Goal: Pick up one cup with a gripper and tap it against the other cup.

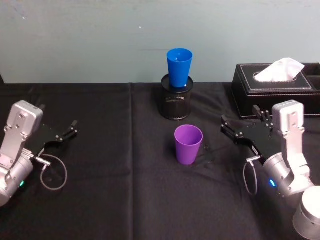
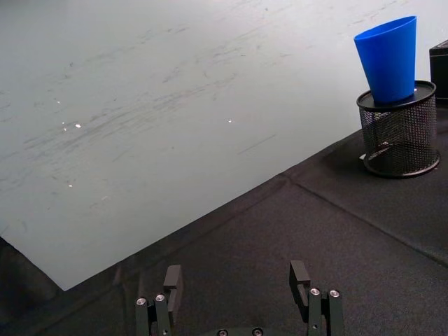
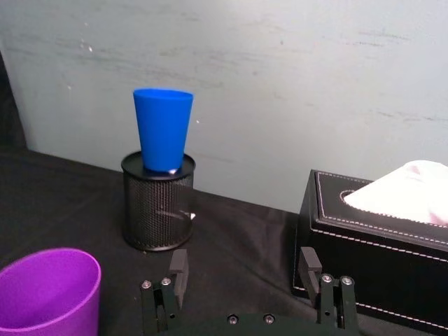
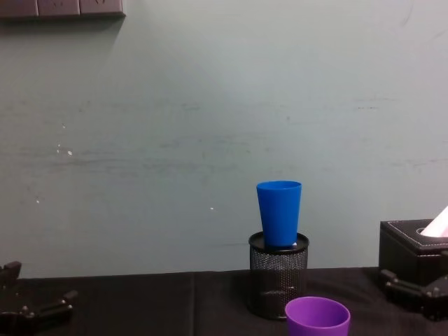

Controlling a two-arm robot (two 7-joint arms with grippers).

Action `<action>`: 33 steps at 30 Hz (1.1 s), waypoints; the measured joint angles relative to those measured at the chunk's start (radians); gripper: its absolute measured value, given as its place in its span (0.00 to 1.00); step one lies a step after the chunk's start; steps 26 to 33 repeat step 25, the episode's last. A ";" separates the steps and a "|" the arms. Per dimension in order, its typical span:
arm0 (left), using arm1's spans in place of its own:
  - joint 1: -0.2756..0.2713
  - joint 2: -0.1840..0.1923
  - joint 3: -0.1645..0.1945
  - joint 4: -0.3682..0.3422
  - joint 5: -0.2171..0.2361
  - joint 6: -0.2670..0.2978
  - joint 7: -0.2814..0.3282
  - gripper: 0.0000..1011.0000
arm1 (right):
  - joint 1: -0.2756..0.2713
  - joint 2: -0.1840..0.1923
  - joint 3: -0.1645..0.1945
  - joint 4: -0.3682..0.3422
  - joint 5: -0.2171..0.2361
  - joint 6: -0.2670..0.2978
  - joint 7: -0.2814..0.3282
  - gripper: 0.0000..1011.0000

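Black-draped worktop (image 1: 100, 200). Nothing begun: purple cup (image 1: 188, 144) untouched at centre, blue cup (image 1: 179, 67) at 12 o'clock. Left gripper (image 1: 66, 133), right gripper (image 1: 239, 126): jaws agape, empty.

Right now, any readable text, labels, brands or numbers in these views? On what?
None readable.
purple cup: plain wall, no print.
blue cup: plain, no print.
black mesh pot: no label seen.
black tissue box: white stitching, no lettering.
left gripper and right gripper: no legible marking.
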 joint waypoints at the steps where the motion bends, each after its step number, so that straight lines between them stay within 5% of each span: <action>1: 0.000 0.000 0.000 0.000 0.000 0.000 0.000 0.99 | 0.003 -0.002 -0.001 0.007 -0.006 -0.001 -0.003 0.99; 33: 0.000 0.000 0.000 0.000 0.000 0.000 0.000 0.99 | -0.001 0.001 0.000 -0.005 0.009 -0.001 0.003 0.99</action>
